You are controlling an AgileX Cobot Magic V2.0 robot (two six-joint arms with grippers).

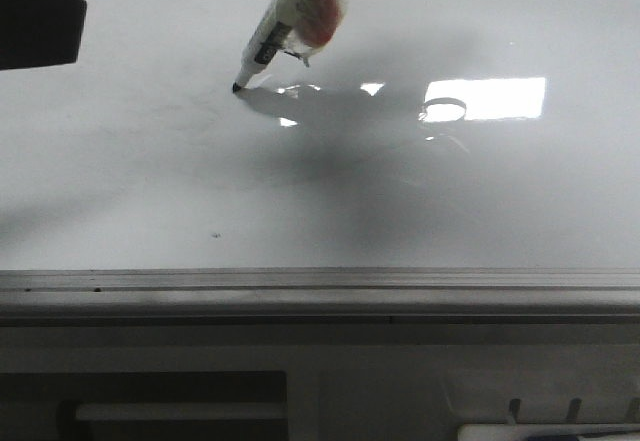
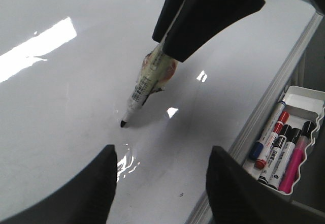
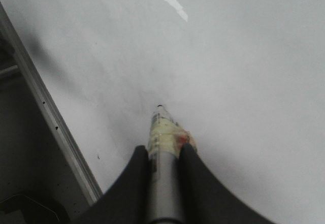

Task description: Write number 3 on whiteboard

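**Marker tip on the board**

The right pincer (image 3: 163,158) is closed on a marker (image 1: 268,33), which tilts with its black tip touching the whiteboard (image 1: 480,191); no stroke of the 3 is visible; the left pincer (image 2: 160,178) hangs spread and empty above the board; a tray (image 2: 304,102) of markers sits just beyond the metal edge rail (image 1: 320,286).

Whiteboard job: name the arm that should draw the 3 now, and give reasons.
Right. The right gripper is shut on the marker, its tip at the whiteboard, where no 3 is drawn yet. The left gripper is open, holding nothing.
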